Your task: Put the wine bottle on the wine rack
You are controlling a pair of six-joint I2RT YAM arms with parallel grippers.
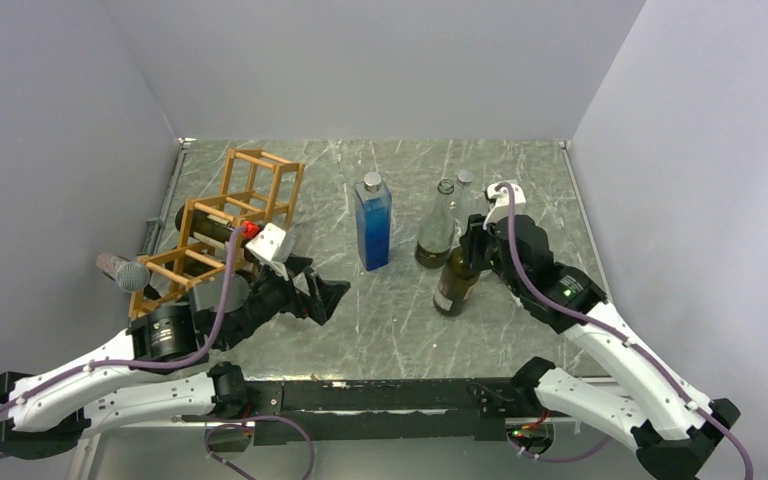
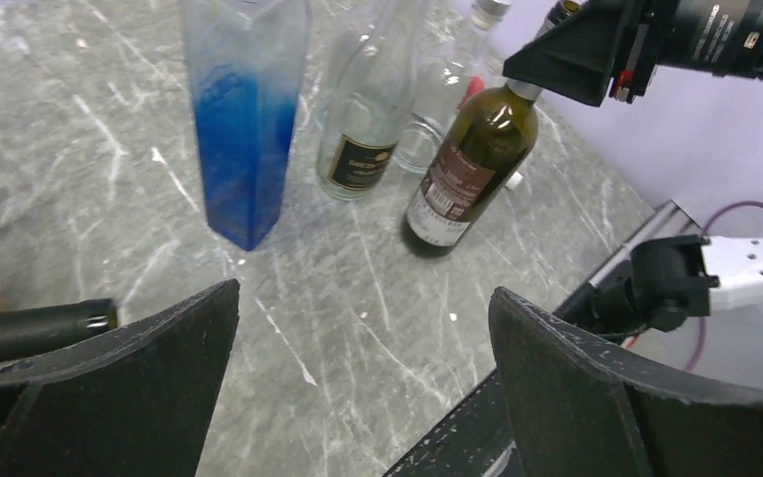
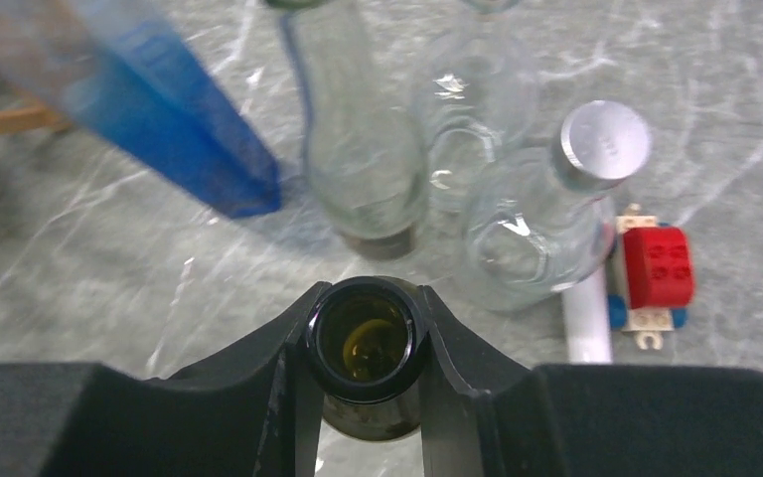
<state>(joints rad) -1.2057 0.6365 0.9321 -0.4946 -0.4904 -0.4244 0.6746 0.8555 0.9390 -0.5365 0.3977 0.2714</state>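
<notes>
A dark olive wine bottle [image 1: 457, 282] stands slightly tilted on the marble table, its base on the surface. My right gripper [image 1: 474, 240] is shut on its neck just under the open mouth; in the right wrist view both fingers [image 3: 278, 348] press the neck of the wine bottle [image 3: 366, 343]. The wooden wine rack [image 1: 230, 215] stands at the left, with a dark bottle [image 1: 210, 225] lying in it. My left gripper [image 1: 328, 282] hangs open and empty just right of the rack. In the left wrist view the wine bottle [image 2: 467, 174] is ahead of the left gripper [image 2: 363, 298].
A tall blue bottle [image 1: 373, 222] stands mid-table. Three clear bottles [image 1: 437, 225] [image 1: 465, 190] stand close behind the wine bottle. A grey-headed microphone [image 1: 120, 270] pokes from the rack's near end. A red-and-white block [image 3: 656, 268] lies by the clear bottles. Grey walls enclose the table.
</notes>
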